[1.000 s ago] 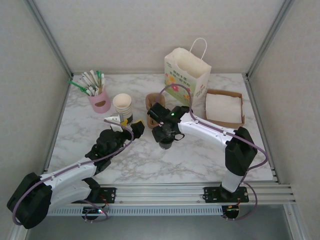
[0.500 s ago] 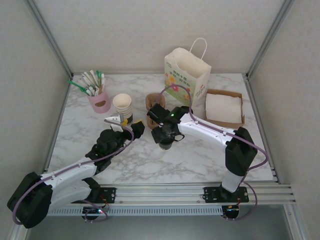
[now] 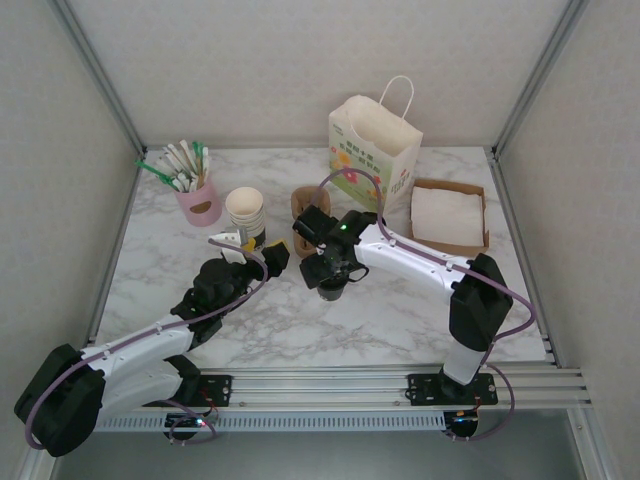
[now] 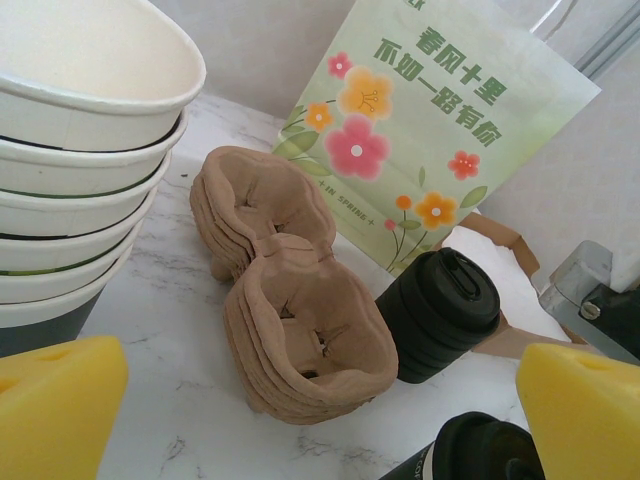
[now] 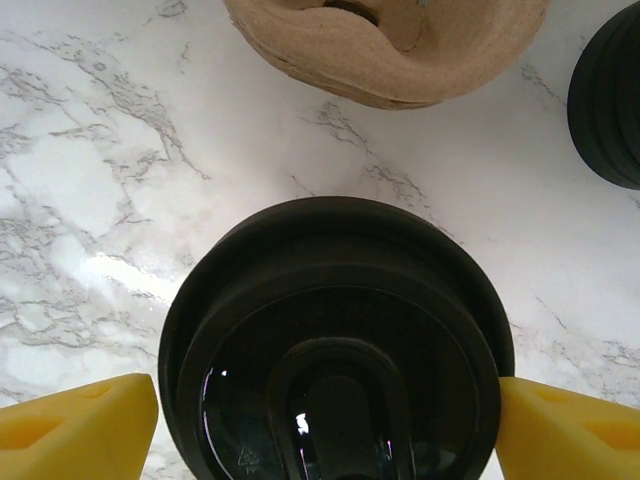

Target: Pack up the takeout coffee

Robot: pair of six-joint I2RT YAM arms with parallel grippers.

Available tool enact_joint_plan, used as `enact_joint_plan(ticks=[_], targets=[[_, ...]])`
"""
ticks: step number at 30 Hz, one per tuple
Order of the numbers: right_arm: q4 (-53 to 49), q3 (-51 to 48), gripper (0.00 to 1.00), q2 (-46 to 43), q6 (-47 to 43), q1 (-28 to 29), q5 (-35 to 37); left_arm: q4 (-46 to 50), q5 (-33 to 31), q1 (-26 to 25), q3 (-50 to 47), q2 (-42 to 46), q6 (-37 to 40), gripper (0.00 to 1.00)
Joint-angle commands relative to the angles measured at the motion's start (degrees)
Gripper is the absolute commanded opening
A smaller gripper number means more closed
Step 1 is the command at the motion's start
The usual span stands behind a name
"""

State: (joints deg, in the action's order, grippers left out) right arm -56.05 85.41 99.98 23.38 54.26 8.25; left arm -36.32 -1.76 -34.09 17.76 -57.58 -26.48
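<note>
As right gripper (image 5: pixel 325 428) straddles, one lidded coffee (image 5: pixel 335 300)

Light: bright, even, overhead; shadows soft. Glare: pinpoint glints on lid (image 5: pixel 335 330), pale sheen on marble table (image 5: pixel 100 265) at nine o'clock.

a white marble-veined table (image 3: pixel 400 310) sits boxed in by pale textured walls (image 3: pixel 300 70) at left, far and right. slanting metal posts (image 3: pixel 98 75) mark the far corners; a metal rail (image 3: pixel 330 385) runs along the near edge. soft, even light.
</note>
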Motion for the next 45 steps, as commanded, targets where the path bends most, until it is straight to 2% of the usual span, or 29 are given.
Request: enact_joint_plan(ticks=[1, 9, 15, 18, 23, 26, 32, 35, 45], targets=[[-1.83, 2.47, 0.88, -0.14, -0.44, -0.12, -1.06, -1.83, -0.22, -0.63, 0.79, -0.40, 1.20, 1.00], [-1.95, 1.97, 0.89, -3.96, 0.29, -0.77, -1.07, -1.57, 2.46, -0.63, 2.18, -2.09, 2.28, 0.98], [2.23, -4.02, 0.84, -10.81, 2.48, -3.37, -4.44, -1.15, 8.90, -0.72, 5.43, -6.30, 2.83, 0.87], [5.98, -9.42, 0.75, -15.54, 4.53, -5.67, -7.15, 0.28, 11.84, -0.89, 8.05, -8.81, 3.36, 0.78], [14.57, -20.57, 0.48, -23.33, 8.55, -10.78, -13.58, 3.38, 15.38, -1.72, 12.54, -13.55, 3.87, 0.51], [20.47, -27.19, 0.31, -26.67, 10.72, -14.70, -18.88, 4.89, 16.64, -2.74, 14.69, -15.72, 3.89, 0.41], [30.01, -34.86, 0.05, -28.61, 13.68, -18.86, -27.96, 7.92, 16.91, -4.55, 18.13, -20.19, 4.44, 0.23], [32.96, -36.07, 0.00, -27.50, 14.34, -19.75, -30.53, 8.01, 17.44, -4.91, 18.45, -21.25, 4.36, 0.18], [35.91, -36.01, 0.00, -23.33, 14.96, -20.29, -33.66, 6.97, 17.07, -5.64, 17.03, -21.70, 2.71, 0.17]])
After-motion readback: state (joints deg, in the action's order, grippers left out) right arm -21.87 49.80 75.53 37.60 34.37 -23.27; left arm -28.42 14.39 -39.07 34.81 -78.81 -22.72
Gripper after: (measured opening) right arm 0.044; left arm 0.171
